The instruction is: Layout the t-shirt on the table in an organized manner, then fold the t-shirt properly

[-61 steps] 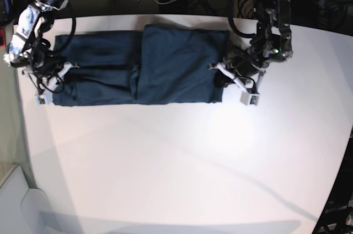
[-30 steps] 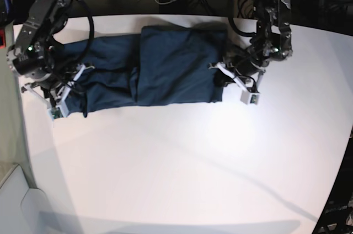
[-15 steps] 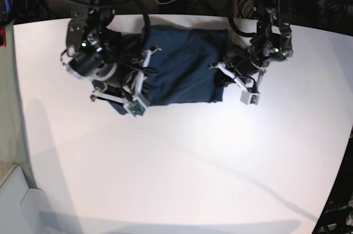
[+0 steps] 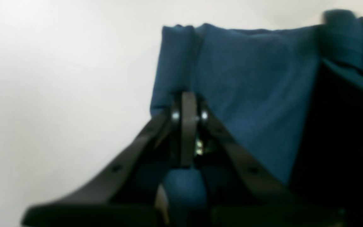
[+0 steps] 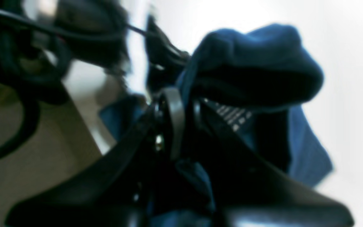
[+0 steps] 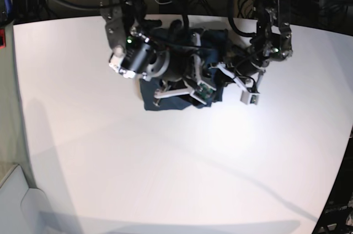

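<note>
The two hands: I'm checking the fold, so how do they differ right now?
The right hand is carried across over the t-shirt, holding fabric off the table; the left hand sits low, pinning the shirt's edge near the table. Both are shut on cloth.

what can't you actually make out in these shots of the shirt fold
- Base view: most of the t-shirt is covered by the right arm, so how its layers lie is hidden.
- Base view: the right gripper and left gripper tips are too small to show their grip.
- Right wrist view: motion blur makes the white print on the label unreadable.
- Left wrist view: a dark shape at the right edge hides the shirt's far side.
</note>
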